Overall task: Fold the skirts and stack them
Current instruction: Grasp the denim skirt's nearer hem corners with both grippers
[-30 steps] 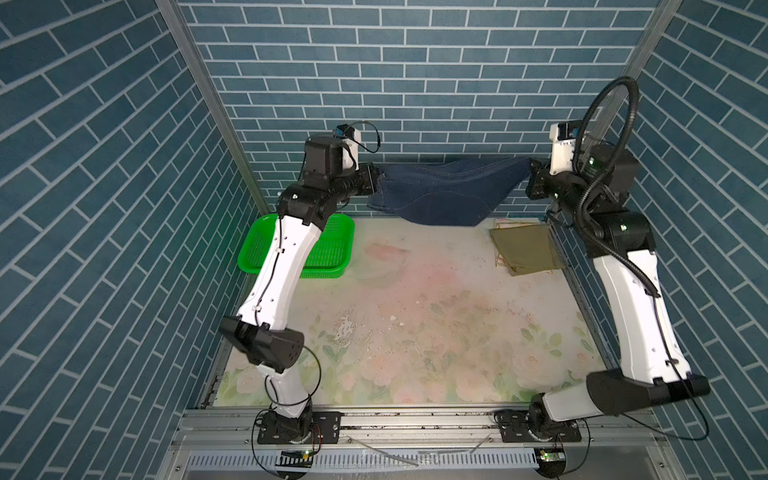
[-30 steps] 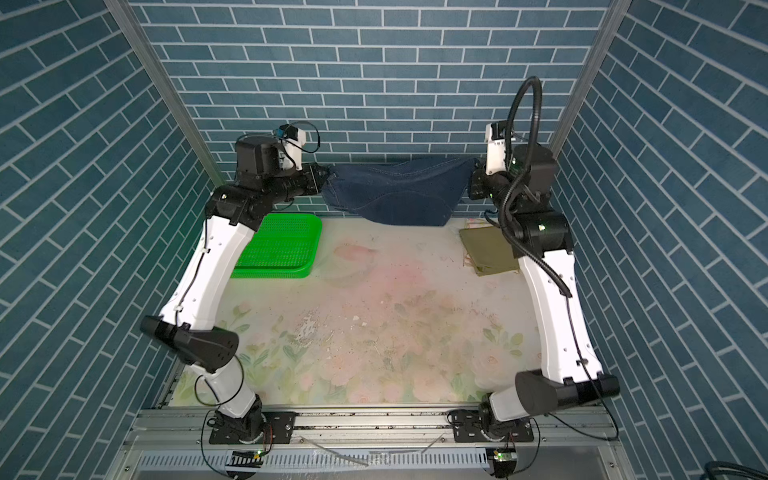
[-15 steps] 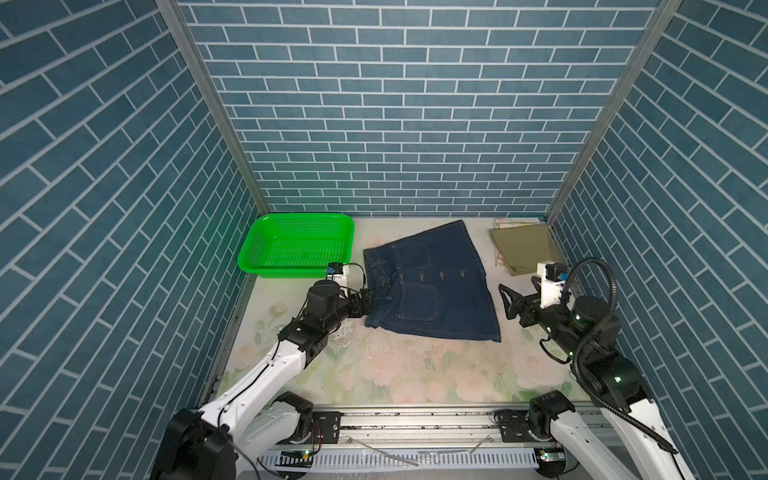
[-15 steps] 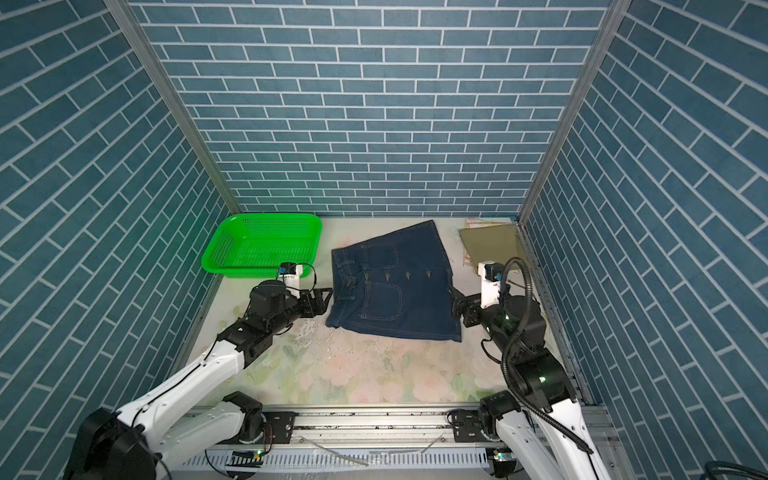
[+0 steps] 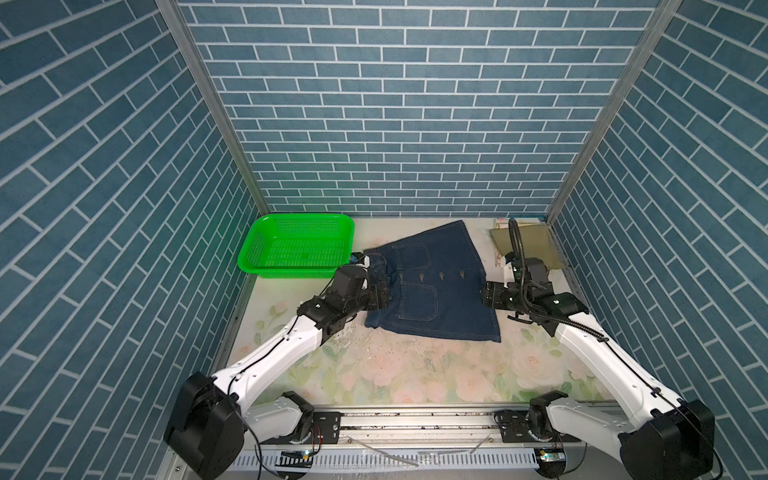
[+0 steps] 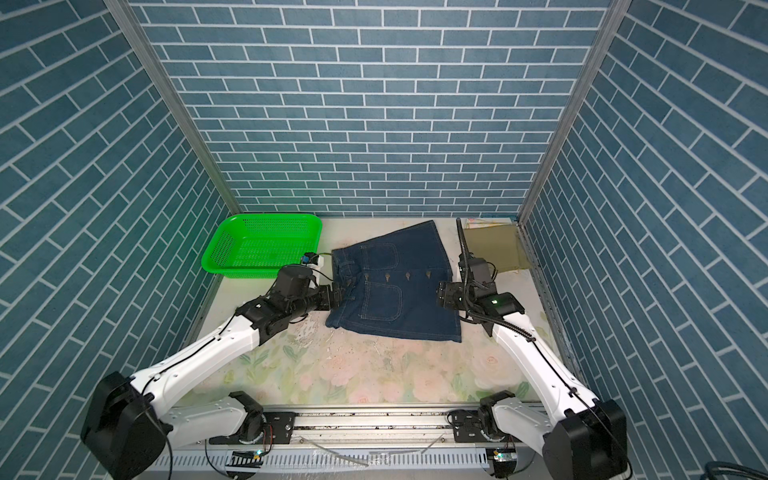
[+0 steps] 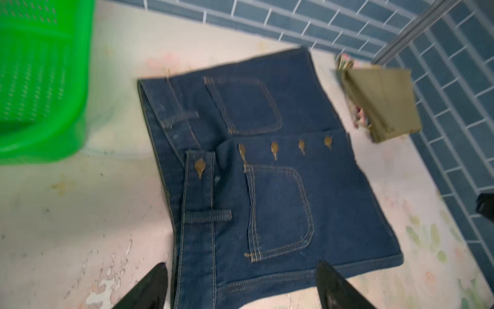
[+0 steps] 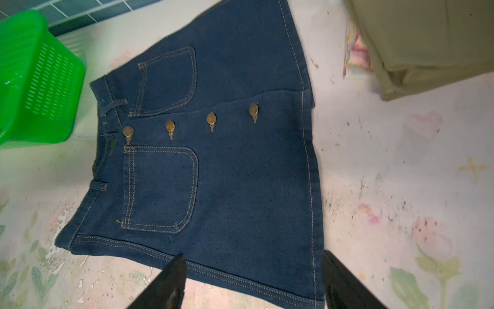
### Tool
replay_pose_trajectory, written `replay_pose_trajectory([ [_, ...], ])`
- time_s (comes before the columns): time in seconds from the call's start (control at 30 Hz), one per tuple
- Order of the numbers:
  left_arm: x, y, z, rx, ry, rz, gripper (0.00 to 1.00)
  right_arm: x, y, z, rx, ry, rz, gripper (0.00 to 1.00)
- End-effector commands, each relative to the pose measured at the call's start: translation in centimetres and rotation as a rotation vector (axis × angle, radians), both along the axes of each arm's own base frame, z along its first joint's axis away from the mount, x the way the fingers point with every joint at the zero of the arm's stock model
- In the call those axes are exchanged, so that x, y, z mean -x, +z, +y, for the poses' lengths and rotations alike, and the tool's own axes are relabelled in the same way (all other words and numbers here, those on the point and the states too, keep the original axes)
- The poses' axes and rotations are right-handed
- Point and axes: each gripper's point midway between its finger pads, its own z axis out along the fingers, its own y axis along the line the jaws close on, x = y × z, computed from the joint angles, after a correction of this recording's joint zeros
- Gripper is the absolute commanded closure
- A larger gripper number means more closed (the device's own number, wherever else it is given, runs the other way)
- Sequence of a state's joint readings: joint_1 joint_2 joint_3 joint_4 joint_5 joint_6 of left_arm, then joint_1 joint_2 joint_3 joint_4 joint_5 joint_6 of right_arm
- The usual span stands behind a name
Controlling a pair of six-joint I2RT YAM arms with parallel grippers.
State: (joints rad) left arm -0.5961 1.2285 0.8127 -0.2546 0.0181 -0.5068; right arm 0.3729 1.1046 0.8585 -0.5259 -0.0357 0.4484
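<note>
The dark blue denim skirt (image 5: 432, 286) (image 6: 395, 286) lies flat on the table, buttons up, waistband to the left. My left gripper (image 5: 382, 293) (image 7: 240, 267) hovers open at the waistband edge, jaws wide, gripping nothing. At the hem side my right gripper (image 5: 488, 297) (image 8: 253, 255) is open too, hovering above the middle of the hem without pinching it. A folded olive-khaki skirt (image 5: 528, 245) (image 8: 427, 34) sits at the back right on a pastel floral skirt (image 8: 355, 53), mostly hidden beneath it.
A green perforated basket (image 5: 291, 272) (image 6: 249, 268) stands at the back left, close to the skirt's waistband and my left wrist. Brick-patterned walls enclose three sides. The floral table cover (image 5: 415, 374) stretches in front of the denim skirt.
The denim skirt hung stretched between both shut grippers at the back; now it lies flat on the table. Both grippers have let go, opened, and stand at its two sides.
</note>
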Motion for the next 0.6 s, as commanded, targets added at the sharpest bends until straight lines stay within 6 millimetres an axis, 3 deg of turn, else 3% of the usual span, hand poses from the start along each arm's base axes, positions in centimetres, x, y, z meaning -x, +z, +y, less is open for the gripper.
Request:
replay_pose_trajectory([
  [0.0, 2.7, -4.4, 1.5, -0.124, 0.024, 0.157, 0.14, 2.3, -4.6, -0.6, 0.021, -0.039, 0.176, 0.22],
  [0.13, 3.8, -7.0, 2.6, -0.178, 0.045, 0.221, 0.14, 4.0, -8.1, -1.1, 0.042, -0.062, 0.291, 0.23],
  [0.47, 4.4, -10.5, 3.6, -0.279, 0.057, 0.317, 0.14, 6.7, -13.0, -2.4, 0.097, -0.148, 0.441, 0.27],
  [0.53, 4.2, -11.1, 3.6, -0.295, 0.061, 0.332, 0.15, 6.6, -13.8, -2.3, 0.092, -0.156, 0.455, 0.34],
  [0.57, 4.2, -11.3, 3.6, -0.3, 0.061, 0.338, 0.17, 6.6, -14.2, -2.2, 0.091, -0.158, 0.456, 0.44],
])
